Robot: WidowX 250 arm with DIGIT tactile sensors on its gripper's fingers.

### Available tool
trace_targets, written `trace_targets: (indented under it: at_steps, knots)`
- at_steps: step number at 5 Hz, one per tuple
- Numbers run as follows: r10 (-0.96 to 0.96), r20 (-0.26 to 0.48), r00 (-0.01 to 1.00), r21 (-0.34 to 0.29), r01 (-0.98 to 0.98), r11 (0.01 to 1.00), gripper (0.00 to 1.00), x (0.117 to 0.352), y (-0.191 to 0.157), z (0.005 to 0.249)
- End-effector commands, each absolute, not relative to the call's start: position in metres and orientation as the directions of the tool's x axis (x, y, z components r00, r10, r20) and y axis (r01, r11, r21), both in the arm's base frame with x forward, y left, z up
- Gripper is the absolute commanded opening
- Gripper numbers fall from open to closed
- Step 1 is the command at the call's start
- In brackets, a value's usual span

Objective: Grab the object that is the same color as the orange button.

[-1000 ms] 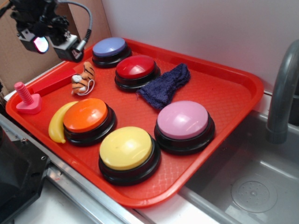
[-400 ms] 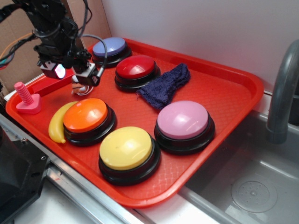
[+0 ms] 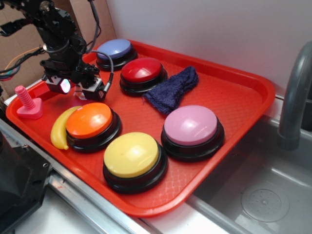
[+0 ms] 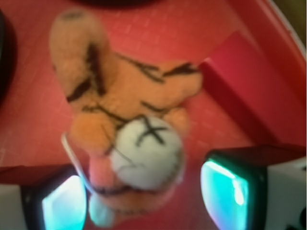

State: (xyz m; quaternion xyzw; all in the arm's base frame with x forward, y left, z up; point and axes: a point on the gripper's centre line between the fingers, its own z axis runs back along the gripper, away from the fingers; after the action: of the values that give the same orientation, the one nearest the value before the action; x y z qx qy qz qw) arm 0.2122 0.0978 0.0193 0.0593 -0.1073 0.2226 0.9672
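The plush tiger point(image 4: 129, 129), orange with black stripes and a white muzzle, lies on the red tray point(image 4: 158, 33) and fills the wrist view. My gripper point(image 4: 146, 201) is open, with one lit finger pad point(image 4: 62, 203) to the tiger's left and the other to its right, both apart from it. In the exterior view my gripper point(image 3: 79, 90) is low over the tray's back left and hides the tiger. The orange button point(image 3: 90, 120) stands just in front of it.
A yellow banana point(image 3: 61, 129) lies left of the orange button, and a pink bolt point(image 3: 27, 103) stands at the tray's left edge. Red point(image 3: 142, 72), blue point(image 3: 114, 50), yellow point(image 3: 132, 156) and pink point(image 3: 191, 126) buttons and a dark cloth point(image 3: 171, 88) share the tray. A sink point(image 3: 263, 195) is at the right.
My gripper has come down and to the right, from above the tray's back-left corner to low over the tiger, which it now hides in the exterior view.
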Motion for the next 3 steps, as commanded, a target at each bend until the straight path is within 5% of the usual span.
trace_targets:
  at_steps: [1,3]
  knots:
    - [0.422,0.329,0.845,0.0,-0.446,0.895,0.0,0.224,0.108,0.028]
    - [0.411,0.297,0.862,0.002,-0.431,0.903,0.0,0.225,0.1,0.059]
